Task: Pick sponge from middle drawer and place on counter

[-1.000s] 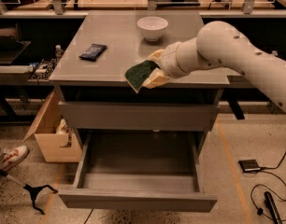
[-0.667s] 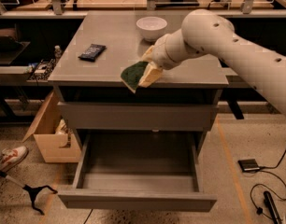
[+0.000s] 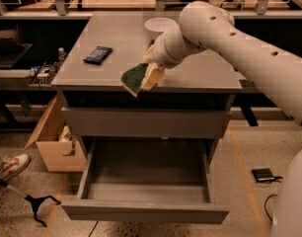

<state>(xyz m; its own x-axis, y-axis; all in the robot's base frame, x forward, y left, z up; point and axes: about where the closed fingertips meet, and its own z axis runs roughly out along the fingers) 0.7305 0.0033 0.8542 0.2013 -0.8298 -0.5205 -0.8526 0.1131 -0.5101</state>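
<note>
Drawer first: the middle drawer (image 3: 141, 212) is pulled out on the near side, and only its grey floor shows inside. Left of it sits a cardboard box (image 3: 46, 144) with small stuff I cannot make out. Higher up, the gripper (image 3: 151, 74) is pinched tight on the sponge (image 3: 133, 78), tilted over the near edge of the counter (image 3: 92, 75). Farther back are a black packet (image 3: 97, 54), left, and a white bowl (image 3: 160, 26).

I count one sponge (image 3: 134, 78), pinched in my one gripper (image 3: 150, 75) over the front edge of the one counter (image 3: 200, 68), plus one white bowl (image 3: 158, 26) and one black packet (image 3: 97, 54). Below, I see one drawer (image 3: 143, 212) pulled open and one cardboard box (image 3: 50, 142).
</note>
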